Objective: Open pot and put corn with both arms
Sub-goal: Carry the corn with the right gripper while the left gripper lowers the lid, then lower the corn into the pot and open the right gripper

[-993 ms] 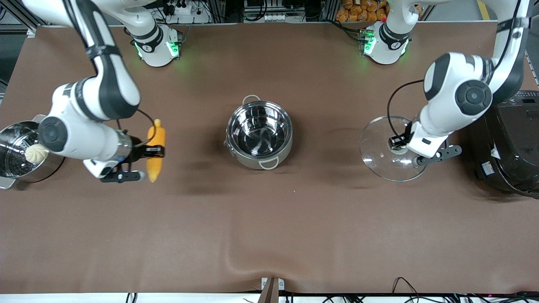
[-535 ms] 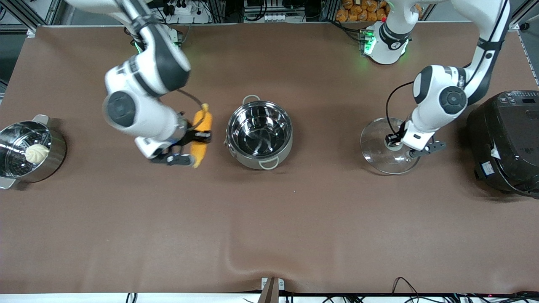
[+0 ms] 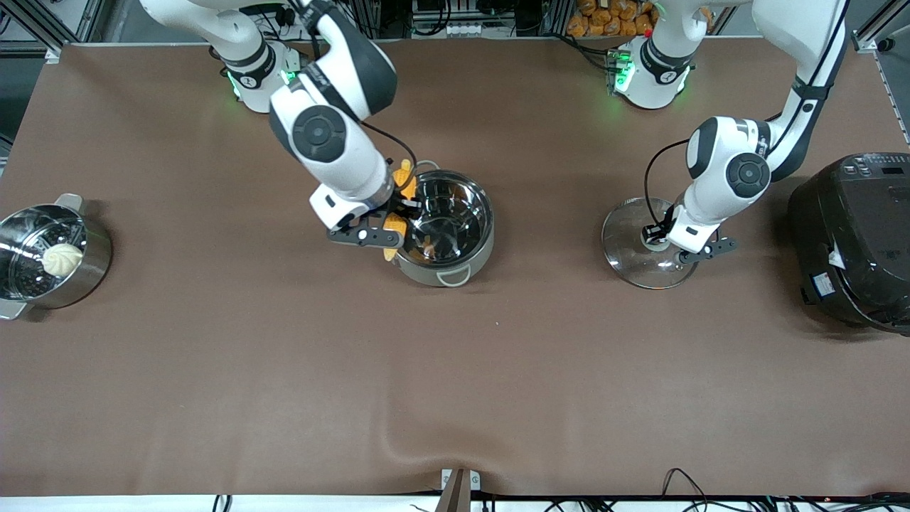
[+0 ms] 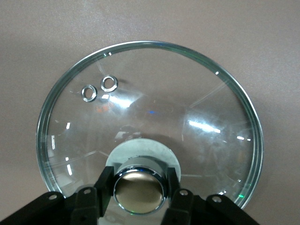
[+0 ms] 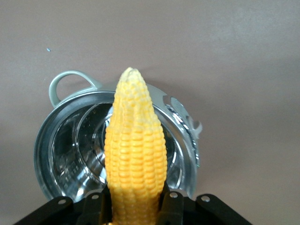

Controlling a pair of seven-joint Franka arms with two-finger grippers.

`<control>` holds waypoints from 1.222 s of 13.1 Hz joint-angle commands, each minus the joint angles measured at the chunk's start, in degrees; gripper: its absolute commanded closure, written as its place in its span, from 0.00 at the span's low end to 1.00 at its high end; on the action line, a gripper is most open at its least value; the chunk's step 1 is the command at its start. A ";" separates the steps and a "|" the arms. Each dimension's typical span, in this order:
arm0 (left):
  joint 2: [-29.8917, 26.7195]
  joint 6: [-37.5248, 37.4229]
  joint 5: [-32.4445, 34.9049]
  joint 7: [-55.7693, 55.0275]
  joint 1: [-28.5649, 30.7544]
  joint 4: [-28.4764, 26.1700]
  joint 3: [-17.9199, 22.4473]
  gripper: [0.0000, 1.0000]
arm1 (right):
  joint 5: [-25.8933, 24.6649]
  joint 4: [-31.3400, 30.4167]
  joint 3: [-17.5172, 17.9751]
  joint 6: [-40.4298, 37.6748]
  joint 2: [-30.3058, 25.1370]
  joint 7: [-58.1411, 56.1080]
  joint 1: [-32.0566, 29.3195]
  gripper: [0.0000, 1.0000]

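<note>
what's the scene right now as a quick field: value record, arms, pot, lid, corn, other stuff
right gripper: shut on the corn, over the pot's rim at the right arm's end
left gripper: shut on the lid knob
pot: open, nothing inside, mid-table
lid: off the pot, toward the left arm's end
corn status: not yet in the pot
steamer pot: holds a white bun
rice cooker: black, beside the lid

Brown table [image 3: 213,370] w/ open pot [image 3: 442,274], steamer pot [image 3: 85,274], rice cooker [image 3: 853,242]
</note>
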 commanded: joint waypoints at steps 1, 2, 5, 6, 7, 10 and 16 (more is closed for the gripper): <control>0.75 1.02 0.35 0.26 3.04 3.12 -0.44 0.00 | -2.13 0.47 -0.18 3.79 3.11 4.87 2.99 0.77; -0.74 0.06 0.35 0.08 3.40 4.43 -0.45 0.00 | -2.13 0.38 -0.18 4.94 3.81 5.05 3.43 0.77; -6.80 -5.47 -1.84 -4.13 4.81 8.38 -0.53 0.00 | -4.06 0.30 -0.27 8.45 6.36 8.73 5.19 0.77; -7.08 -10.71 -1.84 -3.70 4.90 11.62 -0.45 0.00 | -4.41 0.30 -0.27 8.73 6.54 8.91 5.63 0.76; -6.99 -16.24 -1.84 -3.52 4.90 16.44 -0.45 0.00 | -4.42 0.30 -0.27 8.73 6.54 8.92 5.72 0.74; -8.65 -24.19 -1.84 -3.61 4.90 24.90 -0.53 0.00 | -4.42 0.30 -0.27 8.73 7.16 9.00 5.99 0.62; -10.77 -41.76 -1.76 -1.50 4.64 37.65 -1.15 0.00 | -4.50 0.29 -0.27 8.82 7.16 10.50 6.25 0.00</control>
